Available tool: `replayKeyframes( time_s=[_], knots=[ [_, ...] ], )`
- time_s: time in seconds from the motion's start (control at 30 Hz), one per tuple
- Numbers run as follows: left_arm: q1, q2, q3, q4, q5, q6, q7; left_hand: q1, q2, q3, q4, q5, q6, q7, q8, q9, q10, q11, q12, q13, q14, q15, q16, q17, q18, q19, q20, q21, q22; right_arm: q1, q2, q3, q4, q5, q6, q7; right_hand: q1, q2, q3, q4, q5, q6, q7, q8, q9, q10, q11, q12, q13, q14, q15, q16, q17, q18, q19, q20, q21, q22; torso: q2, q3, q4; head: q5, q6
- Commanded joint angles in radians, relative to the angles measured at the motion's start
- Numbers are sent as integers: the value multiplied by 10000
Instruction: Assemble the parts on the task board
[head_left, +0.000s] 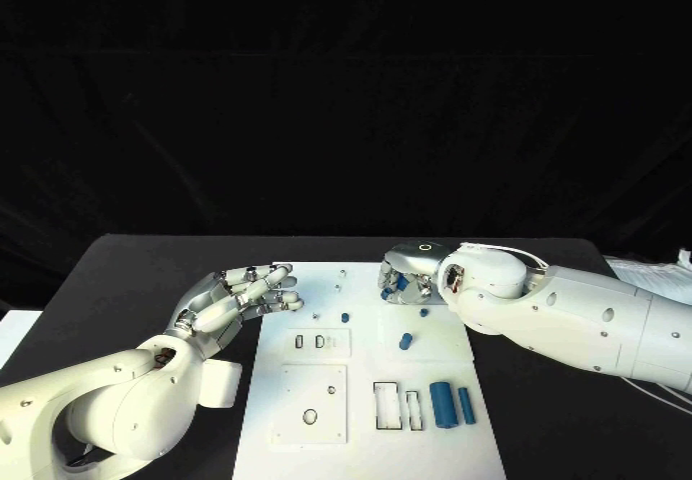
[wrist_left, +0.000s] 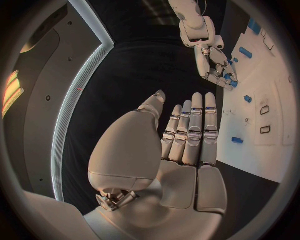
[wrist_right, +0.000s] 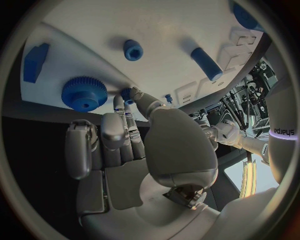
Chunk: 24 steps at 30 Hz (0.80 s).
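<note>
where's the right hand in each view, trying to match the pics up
Head view: right hand over the task board's far right part.
Left wrist view: at the board's far edge.
Right wrist view: centre, rising from below.
Shared landmark: the white task board.

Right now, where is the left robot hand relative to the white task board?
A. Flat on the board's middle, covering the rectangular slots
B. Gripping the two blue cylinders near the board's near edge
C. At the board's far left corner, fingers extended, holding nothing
C: the silver left robot hand lies by the far left corner of the white task board, fingers extended and holding nothing.
</note>
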Motion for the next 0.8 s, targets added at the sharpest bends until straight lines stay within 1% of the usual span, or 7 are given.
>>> replayKeyframes(
  time_s=[0.03, 0.13, 0.23, 0.37, 0.5, 0.63, 0.8],
  knots=[
    [16, 3, 9, 18, 18, 49, -20, -73, 7, -69, -7, -54, -76, 61, -66, -17, -102, 34, -59, -18, -80, -4, -37, 21, 79, -56, 32, 10, -16, -12, 25, 1, -18, -170, 225, 33, -49, 81, -1, 108, 14, 65, -11, -13, 15, 35, -33, -34, -14, 216, -7, 51, -19, -179, 19, 30, 56, 7, 33, -2, 4, 11, 3],
    [17, 2, 9, 17, 18, 42, -33, -70, 12, -81, -23, -55, -103, 73, -79, -16, -133, 46, -66, -20, -93, 6, -45, 29, 78, -66, 39, 8, -18, -13, 35, 0, -39, -168, 249, 34, -83, 123, 40, 209, 48, 93, -24, -11, 20, 46, -40, -33, -15, 211, -12, 77, 4, -178, 9, 28, 67, 16, 44, -3, 0, 19, -10],
    [19, -7, 9, 29, 18, -2, -63, -67, 16, -89, -35, -53, -125, 82, -88, -15, -158, 55, -72, -22, -101, 11, -49, 36, 78, -72, 44, 6, -20, -13, 49, -1, -85, -167, 244, 45, -35, 230, 149, 294, 118, 161, -46, 5, 34, 98, -64, -22, -10, 223, -29, 165, 100, -190, 32, 19, 110, 91, 62, -10, -3, -26, -57],
    [21, -10, 10, 33, 18, -55, -90, -66, 16, -100, -49, -53, -150, 92, -96, -15, -184, 64, -77, -23, -103, 15, -50, 44, 79, -76, 48, 8, -20, -14, 54, -2, -130, -164, 239, 83, 91, 312, 315, 323, 178, 272, -69, 31, 60, 191, -93, -9, -1, 244, -50, 290, 236, -206, 64, 2, 165, 183, 79, -13, 20, -36, -94],
    [22, -9, 10, 19, 18, -78, -111, -66, 16, -101, -50, -53, -153, 93, -97, -15, -188, 65, -77, -23, -103, 15, -50, 45, 79, -76, 49, 8, -21, -14, 43, -3, -120, -153, 46, 213, 172, 397, 438, 379, 145, 510, -155, 113, 122, 432, -169, 41, 31, 260, -103, 401, 348, -224, 105, -32, 228, 291, 85, -12, 28, -54, -97],
    [23, -6, 10, 1, 18, -83, -120, -66, 18, -103, -53, -53, -161, 96, -99, -15, -195, 67, -79, -24, -103, 16, -51, 48, 79, -76, 50, 8, -21, -14, 33, -2, -75, -96, -503, 412, 204, 440, 505, 453, 437, 705, -240, 172, 191, 682, -249, 61, 59, 282, -170, 538, 497, -250, 166, -90, 305, 431, 97, -19, 43, -56, -79],
    [23, 4, 10, -22, 18, -61, -135, -66, 32, -109, -62, -51, -189, 108, -107, -15, -225, 76, -84, -25, -104, 21, -51, 57, 80, -80, 54, 9, -22, -12, 21, 15, 16, 52, -1493, 427, 208, 434, 514, 469, 477, 734, -248, 175, 206, 718, -263, 50, 60, 284, -179, 562, 521, -257, 181, -103, 324, 467, 105, -30, 70, -93, 2]
  ],
)
